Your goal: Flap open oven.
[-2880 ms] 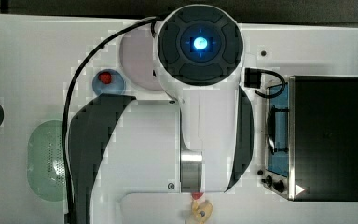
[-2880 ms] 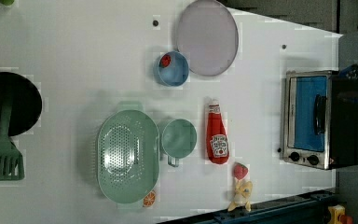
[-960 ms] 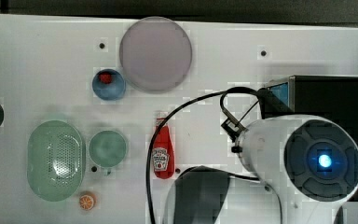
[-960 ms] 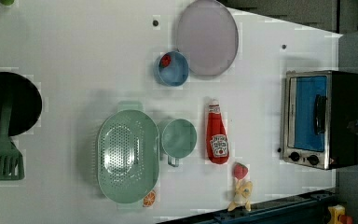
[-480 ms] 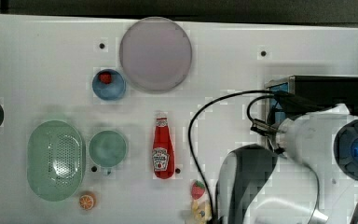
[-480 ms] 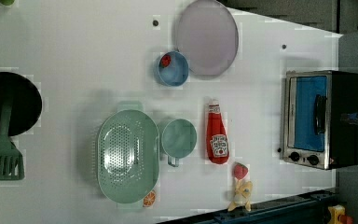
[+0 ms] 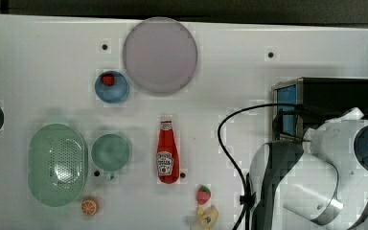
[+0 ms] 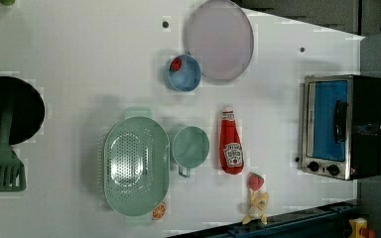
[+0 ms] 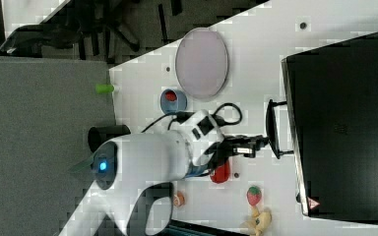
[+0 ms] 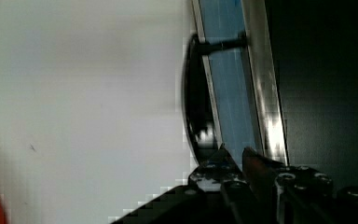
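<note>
Bright, even overhead light with blocky, soft pictures.

The white table (image 7: pixel 38 72) glares pale, with faint soft shadows under the objects. In the wrist view, the gripper (image 10: pixel 235 161) is dark and blurred; beside it the oven (image 10: pixel 261 93) frame shows a bright glint.

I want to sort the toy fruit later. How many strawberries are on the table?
2. One strawberry sits in the blue bowl beside the big plate. The other strawberry lies on the table below the ketchup bottle in the top view. Others may be hidden under the arm.
</note>
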{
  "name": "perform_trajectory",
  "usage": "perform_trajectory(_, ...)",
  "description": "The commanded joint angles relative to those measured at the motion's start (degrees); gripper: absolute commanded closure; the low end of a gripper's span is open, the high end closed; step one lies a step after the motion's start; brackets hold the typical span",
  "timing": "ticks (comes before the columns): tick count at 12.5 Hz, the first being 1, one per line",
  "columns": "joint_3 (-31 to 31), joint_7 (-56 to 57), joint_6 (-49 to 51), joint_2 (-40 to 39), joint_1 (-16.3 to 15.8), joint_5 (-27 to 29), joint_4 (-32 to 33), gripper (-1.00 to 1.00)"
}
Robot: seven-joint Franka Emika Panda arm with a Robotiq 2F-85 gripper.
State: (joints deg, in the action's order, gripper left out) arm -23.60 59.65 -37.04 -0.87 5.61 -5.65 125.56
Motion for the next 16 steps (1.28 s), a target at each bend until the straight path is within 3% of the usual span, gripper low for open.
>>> perform_trajectory(1,-0.6,4.3,-2.6,-0.9,-0.2,0.5,0.3,0.65)
perform_trajectory(12,0.4,4.3,-11.2,-6.8,-0.7,0.6,3.0,0.65)
perform_trajectory(16,3.4,2.5,-11.5,-6.8,-2.5,-0.9,5.2,0.65)
